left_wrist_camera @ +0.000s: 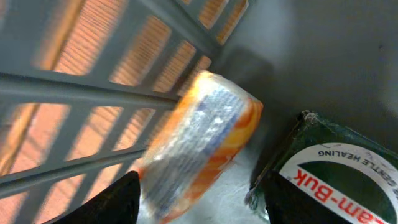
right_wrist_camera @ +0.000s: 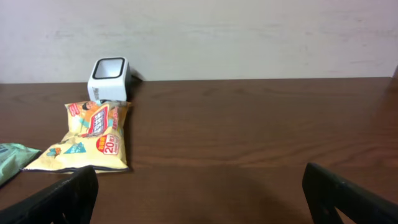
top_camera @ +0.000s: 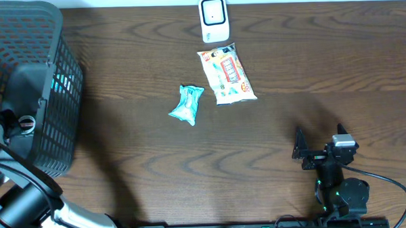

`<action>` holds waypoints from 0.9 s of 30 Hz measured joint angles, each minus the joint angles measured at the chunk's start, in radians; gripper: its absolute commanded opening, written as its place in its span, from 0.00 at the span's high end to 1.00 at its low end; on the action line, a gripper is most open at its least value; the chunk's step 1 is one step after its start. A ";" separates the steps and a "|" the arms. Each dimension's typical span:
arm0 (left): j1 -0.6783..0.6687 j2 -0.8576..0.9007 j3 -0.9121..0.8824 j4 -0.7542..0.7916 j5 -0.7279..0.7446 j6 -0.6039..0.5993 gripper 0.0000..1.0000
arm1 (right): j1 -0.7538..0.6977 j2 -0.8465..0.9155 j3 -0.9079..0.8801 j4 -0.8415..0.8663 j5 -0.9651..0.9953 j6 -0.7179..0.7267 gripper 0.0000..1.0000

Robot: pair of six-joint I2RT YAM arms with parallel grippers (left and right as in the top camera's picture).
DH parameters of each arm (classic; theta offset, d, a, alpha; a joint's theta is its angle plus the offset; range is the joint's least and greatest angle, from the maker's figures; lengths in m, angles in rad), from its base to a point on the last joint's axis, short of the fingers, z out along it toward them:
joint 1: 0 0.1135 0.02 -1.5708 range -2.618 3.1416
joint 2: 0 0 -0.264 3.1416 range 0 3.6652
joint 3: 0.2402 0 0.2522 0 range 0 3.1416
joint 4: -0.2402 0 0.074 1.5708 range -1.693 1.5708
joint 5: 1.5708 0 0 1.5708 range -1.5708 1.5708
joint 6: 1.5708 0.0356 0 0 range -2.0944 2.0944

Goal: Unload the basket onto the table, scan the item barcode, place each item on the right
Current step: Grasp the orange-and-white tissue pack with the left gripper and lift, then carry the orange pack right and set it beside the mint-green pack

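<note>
The left jaws [left_wrist_camera: 199,200] stand open inside the basket [left_wrist_camera: 93,87], one dark fingertip [left_wrist_camera: 118,199] at the lower left of the wrist view and the other at the lower right. They straddle an orange-and-white packet [left_wrist_camera: 199,137] that lies slanted against the basket's slatted wall. The fingertip at lower left is right at the packet's edge, while a gap shows on the other side, so nothing is gripped. Just beside the packet, at the right of that view, lies a dark green packet [left_wrist_camera: 336,168] with a white label and red lettering. From overhead the basket [top_camera: 60,99] fills the upper left of the frame, with the left arm reaching into it. The right jaws [right_wrist_camera: 199,205] are spread wide and hold nothing, well above the table [top_camera: 192,182] at the lower right of the overhead frame. Well apart from them, at top centre, stands the white barcode scanner [top_camera: 213,19], with a yellow snack bag [top_camera: 227,74] just below it and a teal packet [top_camera: 187,104] near that bag's left side.
</note>
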 measured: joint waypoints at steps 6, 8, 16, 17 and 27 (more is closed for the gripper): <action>0.003 0.019 0.000 0.011 0.003 -0.002 0.69 | 0.000 0.000 0.000 0.000 0.000 0.000 0.01; 0.003 0.023 0.000 0.010 0.003 0.000 0.86 | 0.000 0.000 0.000 0.000 0.000 0.000 0.01; 0.003 0.023 0.000 0.005 0.003 -0.073 0.93 | 0.000 0.000 0.000 0.000 0.000 0.000 0.01; 0.003 0.020 0.000 0.000 0.004 -0.093 0.93 | 0.000 0.000 0.000 0.000 0.000 0.000 0.01; 0.003 -0.224 -0.002 -0.020 0.108 -0.296 0.93 | 0.000 0.000 0.000 0.000 0.000 0.000 0.01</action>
